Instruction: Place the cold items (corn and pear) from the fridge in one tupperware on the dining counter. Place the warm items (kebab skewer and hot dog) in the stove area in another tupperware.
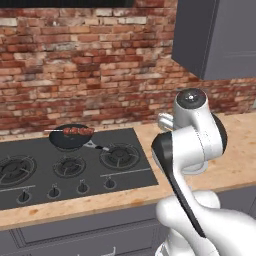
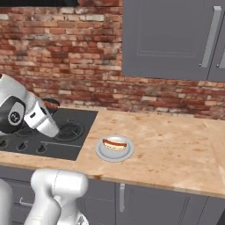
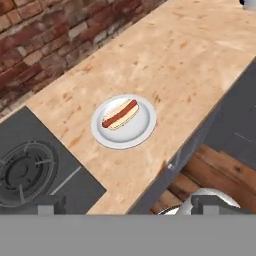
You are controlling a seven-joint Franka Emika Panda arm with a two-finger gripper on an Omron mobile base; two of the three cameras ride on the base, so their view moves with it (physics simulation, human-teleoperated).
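1. One hot dog (image 2: 114,143) lies on a small grey plate (image 2: 104,154) on the light wood counter (image 2: 176,149), just right of the black stove (image 1: 75,170). In the hand view the hot dog (image 3: 120,113) sits near the middle of the plate (image 3: 141,134), which is closer to the counter's front edge than to the wall.
2. The kebab (image 1: 78,131) rests across the rim of a dark pan (image 1: 70,141) on a rear burner, its thin stick poking out to the left. The pan's handle points toward the front right burner (image 1: 120,155).
3. The gripper (image 3: 127,204) hangs above the counter with its two dark fingertips (image 3: 52,205) spread wide apart and nothing between them; it is released. It looks down on the plate from above and in front, not touching it.
4. The stove is set flush into the counter, with a row of knobs (image 1: 81,188) along its front edge.
5. A red brick wall (image 2: 66,52) with pale mortar runs behind the stove and counter.
6. Dark grey upper cabinets (image 2: 176,39) with silver bar handles hang over the counter to the right of the stove; dark grey lower cabinets (image 2: 145,204) sit below it.
7. The floor (image 3: 220,175), seen in the hand view past the counter's edge, is brown wood planking.
8. The arm (image 1: 192,150) bends over the counter's front edge, right of the stove.
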